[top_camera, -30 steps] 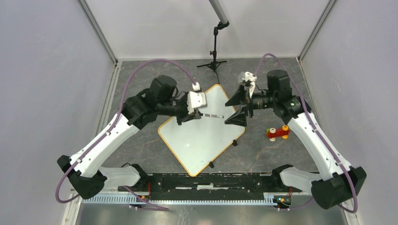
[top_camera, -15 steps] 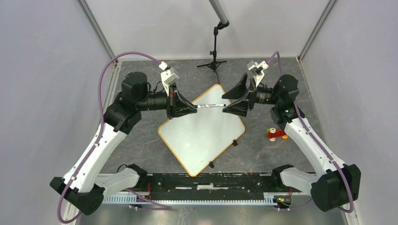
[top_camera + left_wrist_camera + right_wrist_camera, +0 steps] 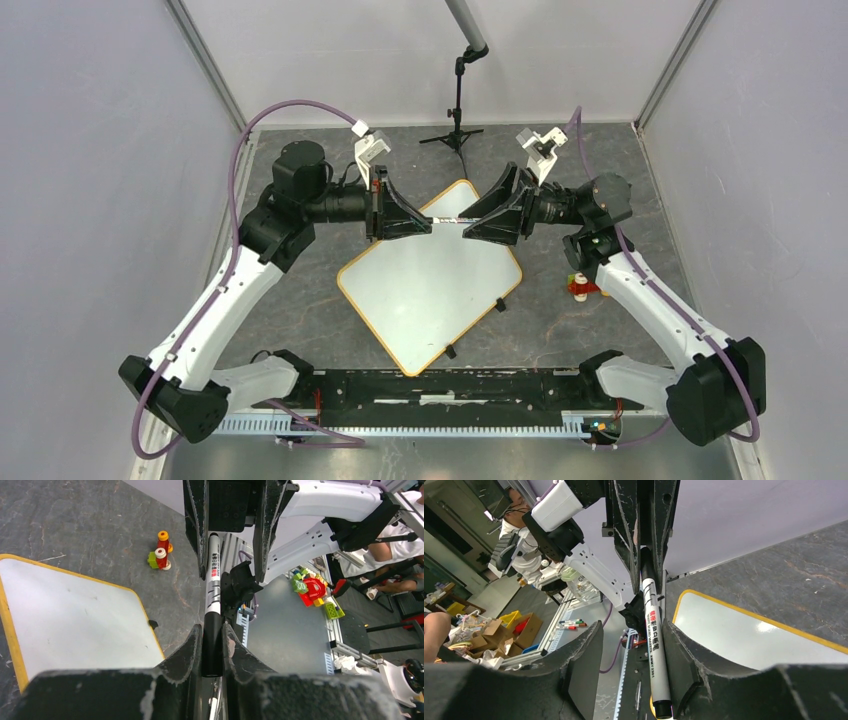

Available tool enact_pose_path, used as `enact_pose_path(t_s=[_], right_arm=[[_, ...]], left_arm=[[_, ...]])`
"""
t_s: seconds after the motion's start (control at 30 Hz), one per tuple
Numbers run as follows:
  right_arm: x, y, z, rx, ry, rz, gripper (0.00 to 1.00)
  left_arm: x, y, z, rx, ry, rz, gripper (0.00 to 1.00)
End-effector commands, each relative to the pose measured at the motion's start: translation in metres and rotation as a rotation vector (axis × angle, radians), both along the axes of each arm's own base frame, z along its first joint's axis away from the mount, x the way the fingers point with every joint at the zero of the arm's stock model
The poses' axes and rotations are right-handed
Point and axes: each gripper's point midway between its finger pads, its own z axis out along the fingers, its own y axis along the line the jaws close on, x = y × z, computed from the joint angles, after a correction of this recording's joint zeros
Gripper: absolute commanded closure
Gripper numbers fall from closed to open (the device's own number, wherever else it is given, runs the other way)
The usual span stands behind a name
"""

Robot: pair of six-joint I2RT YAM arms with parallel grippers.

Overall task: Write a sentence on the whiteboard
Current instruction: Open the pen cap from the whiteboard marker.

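Here's the dark grey, stone-patterned table [image 3: 310, 310], and dead centre on it lies the large flat white whiteboard [image 3: 430, 290] with rounded corners and a thin tan-orange rim. It is turned like a diamond, one corner pointing to 12 o'clock. The white-and-black left arm [image 3: 230, 290] sweeps in from 8 o'clock and the matching right arm [image 3: 650, 290] from 4 o'clock. They meet nose to nose over that 12 o'clock corner. The left gripper [image 3: 430, 224] is clamped tight on the black end of a slim white-barrelled marker pen [image 3: 449, 221] with red and black print. Its wrist view shows both fingers [image 3: 192, 647] pressed against the pen [image 3: 213, 585]. The pen runs level from 9 to 3 o'clock, straight into the right gripper [image 3: 468, 224]. Those jaws stand apart around the pen's other end: in the right wrist view the pen [image 3: 655, 645] sits just beside one finger [image 3: 684, 665], with a clear gap to the other. At 12 o'clock on the table stands a thin black tripod stand [image 3: 457, 110]. At 3 o'clock of the board, partly behind the right arm, sits a small red-and-orange toy [image 3: 578, 287]. Two little black clips [image 3: 501, 305] sit on the board's 4 o'clock edge.
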Motion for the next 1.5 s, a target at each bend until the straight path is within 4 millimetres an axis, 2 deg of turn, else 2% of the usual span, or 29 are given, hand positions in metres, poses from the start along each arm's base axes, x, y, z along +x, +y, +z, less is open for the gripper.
enact_pose_path(t_s=[0.0,0.33,0.43,0.83,0.9,1.0,1.23,1.37,1.4,1.47], right_arm=[[-0.009,0.0,0.006,0.018,-0.025,0.002,0.49],[-0.005,0.004,0.008,0.002,-0.041,-0.009,0.57],[-0.003,0.005,0.009,-0.003,-0.046,-0.015,0.61],[0.0,0.007,0.011,-0.003,-0.054,-0.019,0.55],[0.0,0.007,0.011,-0.003,-0.055,-0.018,0.57],[0.0,0.008,0.01,-0.004,-0.059,-0.015,0.64],[0.003,0.009,0.007,-0.022,-0.071,-0.033,0.59],[0.006,0.01,0.006,-0.025,-0.07,-0.04,0.66],[0.006,0.01,0.006,-0.025,-0.07,-0.04,0.69],[0.007,0.01,0.007,-0.026,-0.072,-0.041,0.83]], left_arm=[[0.003,-0.001,0.013,-0.058,-0.006,0.028,0.98],[0.013,-0.009,0.014,-0.085,0.046,0.03,0.98],[0.015,-0.011,0.008,-0.078,0.058,0.027,0.98],[0.008,-0.016,-0.003,-0.061,0.077,-0.011,0.98],[0.007,-0.017,-0.005,-0.058,0.079,-0.019,0.98],[0.006,-0.019,-0.007,-0.051,0.085,-0.025,0.98],[0.003,-0.021,-0.01,-0.042,0.087,-0.039,0.98],[0.002,-0.023,-0.012,-0.037,0.091,-0.047,0.98],[0.001,-0.024,-0.012,-0.036,0.092,-0.052,0.98],[0.0,-0.025,-0.012,-0.037,0.095,-0.055,0.98]])
